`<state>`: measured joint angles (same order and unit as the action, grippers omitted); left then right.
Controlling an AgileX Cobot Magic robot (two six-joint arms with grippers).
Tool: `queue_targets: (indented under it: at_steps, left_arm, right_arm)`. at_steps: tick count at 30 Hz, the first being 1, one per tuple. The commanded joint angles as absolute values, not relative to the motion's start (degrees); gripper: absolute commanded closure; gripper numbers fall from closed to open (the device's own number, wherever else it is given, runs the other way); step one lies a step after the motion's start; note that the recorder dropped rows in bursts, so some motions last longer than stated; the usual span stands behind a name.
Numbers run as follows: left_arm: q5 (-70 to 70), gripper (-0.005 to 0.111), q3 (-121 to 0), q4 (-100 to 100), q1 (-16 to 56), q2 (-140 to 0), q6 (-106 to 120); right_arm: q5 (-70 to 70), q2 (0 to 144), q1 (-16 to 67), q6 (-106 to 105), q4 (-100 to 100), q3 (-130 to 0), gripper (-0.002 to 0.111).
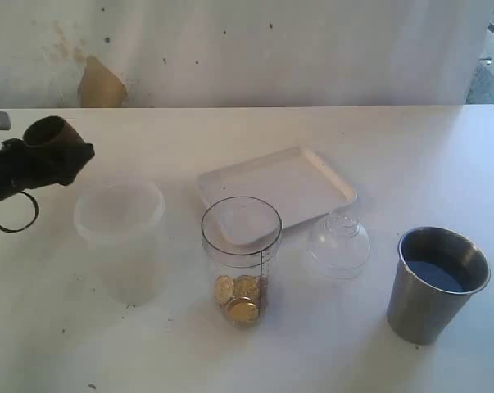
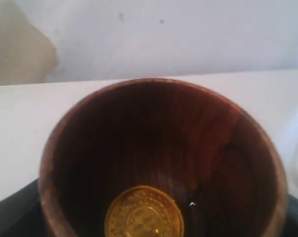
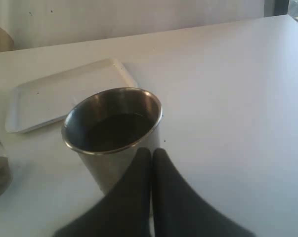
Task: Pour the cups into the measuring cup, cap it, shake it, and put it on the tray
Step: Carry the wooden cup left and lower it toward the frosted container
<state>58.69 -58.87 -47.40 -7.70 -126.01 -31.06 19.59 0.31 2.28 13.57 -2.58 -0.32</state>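
i see a scuffed white bench (image 1: 410, 155) under a stained pale wall (image 1: 271, 49); left gripper (image 1: 62, 155) clasps the wooden cup (image 1: 50, 129), right gripper (image 3: 151, 158) sits pinched closed

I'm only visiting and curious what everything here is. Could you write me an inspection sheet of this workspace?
Surface: white table, a few dark specks.
Job's things: wooden cup held off the table, one gold coin inside; measuring cup upright, uncapped, holding gold coins; clear dome lid beside it; steel tumbler upright; tray behind.
Clutter: frosted cup.
Grippers: left gripper grips wooden cup; right gripper shut, near tumbler.
Cables: black loop by left arm.
Surroundings: white wall, brown stain.
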Motion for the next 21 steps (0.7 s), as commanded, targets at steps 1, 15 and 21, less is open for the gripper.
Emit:
queue_targets:
  at_steps: [1, 15, 21]
  left_arm:
    - [55.21, 0.107, -63.35, -58.51, -3.00, -127.93, -31.88]
    - [49.37, 0.107, -66.16, -57.65, 1.35, -128.15, -33.85]
    - [46.03, 0.095, -66.06, -59.97, 1.35, -128.49, -36.29]
  right_arm:
    - [19.56, 0.00, 2.29, 13.70, -2.78, 0.00, 0.108]
    - [19.56, 0.00, 2.29, 13.70, -2.78, 0.00, 0.108]
    - [19.56, 0.00, 2.29, 13.70, -2.78, 0.00, 0.108]
